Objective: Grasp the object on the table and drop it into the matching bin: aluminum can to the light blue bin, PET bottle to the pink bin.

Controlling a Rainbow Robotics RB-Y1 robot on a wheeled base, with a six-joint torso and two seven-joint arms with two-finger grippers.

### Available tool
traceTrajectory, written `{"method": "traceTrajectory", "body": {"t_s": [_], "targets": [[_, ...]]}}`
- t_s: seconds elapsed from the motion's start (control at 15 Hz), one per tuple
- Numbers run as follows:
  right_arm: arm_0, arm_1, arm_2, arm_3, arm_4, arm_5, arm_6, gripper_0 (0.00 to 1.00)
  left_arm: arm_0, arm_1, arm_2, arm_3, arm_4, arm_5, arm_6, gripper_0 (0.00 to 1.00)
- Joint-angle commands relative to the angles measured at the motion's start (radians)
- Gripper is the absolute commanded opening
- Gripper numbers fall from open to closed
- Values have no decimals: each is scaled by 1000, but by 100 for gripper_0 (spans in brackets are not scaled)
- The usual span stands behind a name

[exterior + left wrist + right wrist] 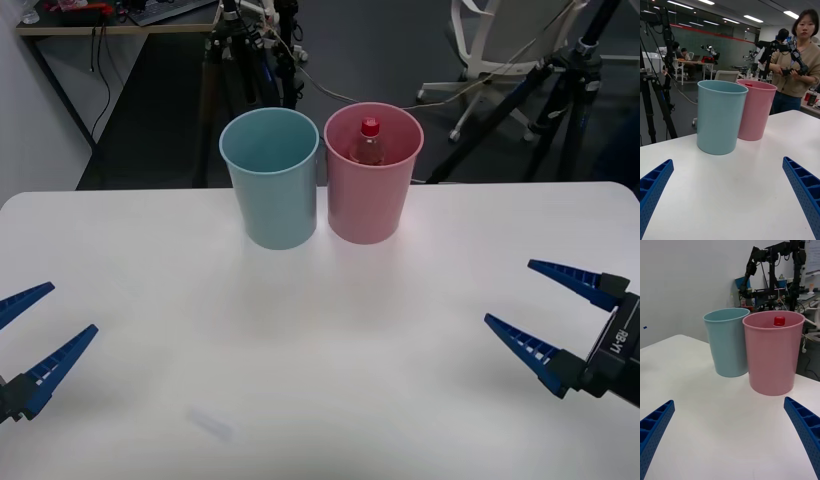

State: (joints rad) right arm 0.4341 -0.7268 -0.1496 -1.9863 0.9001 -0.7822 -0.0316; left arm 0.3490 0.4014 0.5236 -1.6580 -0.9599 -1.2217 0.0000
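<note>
Both of my end effectors hover spread and empty over the near counter (320, 340), left end effector (28, 340) and right end effector (545, 310). Farther off, the PET bottle (369, 143) stands upright inside the pink bin (372, 205), just beside the light blue bin (272, 195).

A white office chair (500, 45) on casters is standing in the upper right of the front frame, on a dark floor (380, 50). Black tripod legs (245, 55) are rising at the upper centre, and more tripod legs (560, 95) are slanting down at the right. A pale cable (330, 90) is trailing across the floor between them. A desk (110, 20) with clutter is sitting in the upper left corner, beside a white wall (40, 120).
</note>
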Motion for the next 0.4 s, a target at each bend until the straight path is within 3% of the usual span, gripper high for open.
{"method": "traceTrajectory", "body": {"t_s": [0.07,0.4], "targets": [[6,13,-2,0,10,-9,-8,100,0,0,0,0,0,0,0,100],[11,20,-7,0,10,-22,-11,100,0,0,0,0,0,0,0,100]]}}
